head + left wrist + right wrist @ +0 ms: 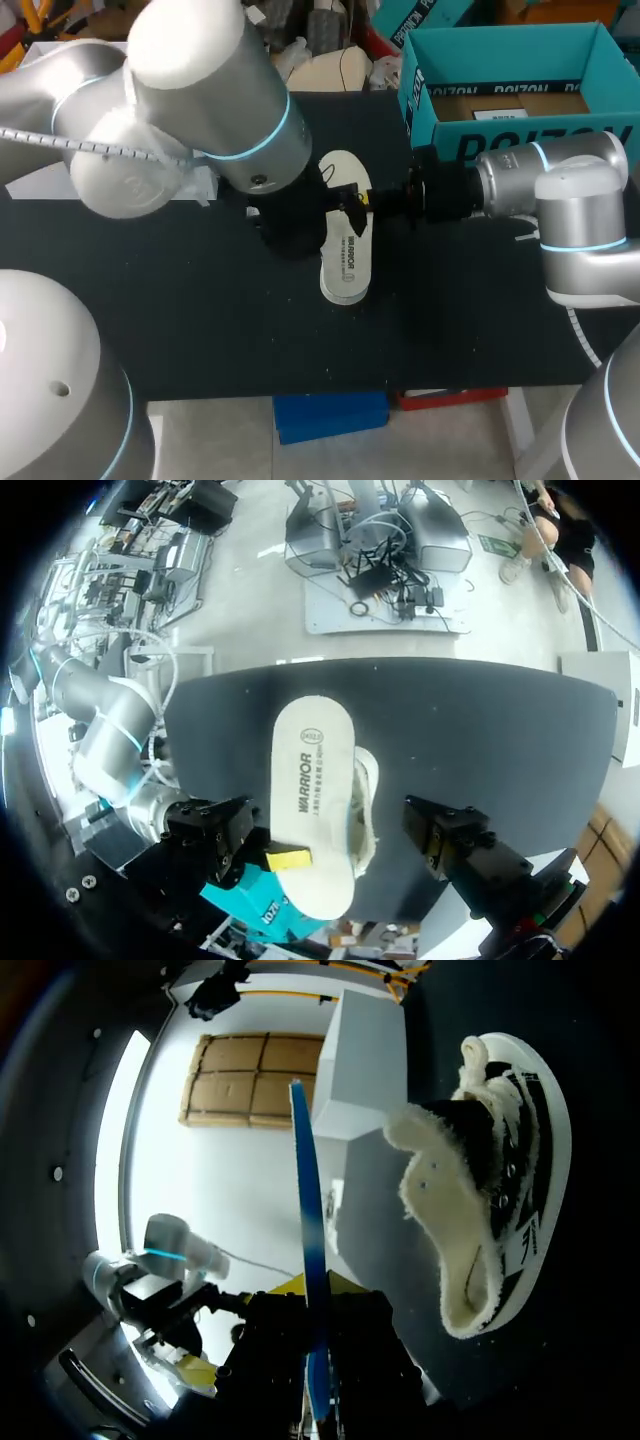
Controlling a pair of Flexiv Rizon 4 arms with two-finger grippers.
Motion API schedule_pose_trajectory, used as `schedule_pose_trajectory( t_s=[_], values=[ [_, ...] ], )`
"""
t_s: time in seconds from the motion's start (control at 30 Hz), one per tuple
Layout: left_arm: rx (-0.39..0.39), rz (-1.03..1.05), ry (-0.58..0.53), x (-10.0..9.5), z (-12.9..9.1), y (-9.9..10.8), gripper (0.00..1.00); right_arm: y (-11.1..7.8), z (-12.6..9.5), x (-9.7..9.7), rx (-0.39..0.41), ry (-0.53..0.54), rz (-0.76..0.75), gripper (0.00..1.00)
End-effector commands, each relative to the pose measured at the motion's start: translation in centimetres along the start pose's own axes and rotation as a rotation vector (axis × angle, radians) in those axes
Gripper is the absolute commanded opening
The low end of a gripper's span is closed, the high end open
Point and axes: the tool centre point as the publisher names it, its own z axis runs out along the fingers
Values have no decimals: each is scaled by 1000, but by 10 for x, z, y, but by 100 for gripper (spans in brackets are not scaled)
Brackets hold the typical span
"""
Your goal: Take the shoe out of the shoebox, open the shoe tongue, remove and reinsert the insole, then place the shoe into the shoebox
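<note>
The white printed insole (345,255) (305,790) is out of the shoe, and my right gripper (365,200) (318,1295) is shut on one end of it. From the right wrist it shows edge-on, with a blue underside (308,1220). The black shoe (500,1180), with white sole and fleecy lining, stands upright on the black table under the insole. Only its pale rim (366,798) peeks from under the insole in the left wrist view. My left gripper (335,845) hangs open above insole and shoe, touching neither. The insole hides most of the shoe in the head view.
The open teal shoebox (600,45) stands at the table's far right corner, behind my right arm, and its corner (240,912) shows just behind the right gripper. Black tabletop (200,320) stretches in front and to the left of the shoe.
</note>
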Motion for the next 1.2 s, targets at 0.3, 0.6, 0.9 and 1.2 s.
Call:
schedule_pose_trajectory(
  t_s=[0.3, 0.6, 0.9, 1.2],
  values=[
    [-18, -4, -466, 26, -2, -4, 100, -1, 1, 0, -3, -2, 1, 0],
    [-18, -4, -466, 26, -2, -4, 100, -1, 1, 0, -3, -2, 1, 0],
    [15, -74, -659, 29, -7, 1, 100, -1, 1, 0, -3, -2, 1, 0],
    [48, -39, -991, 44, -15, 3, 100, -1, 1, 0, -3, -2, 1, 0]
  ],
)
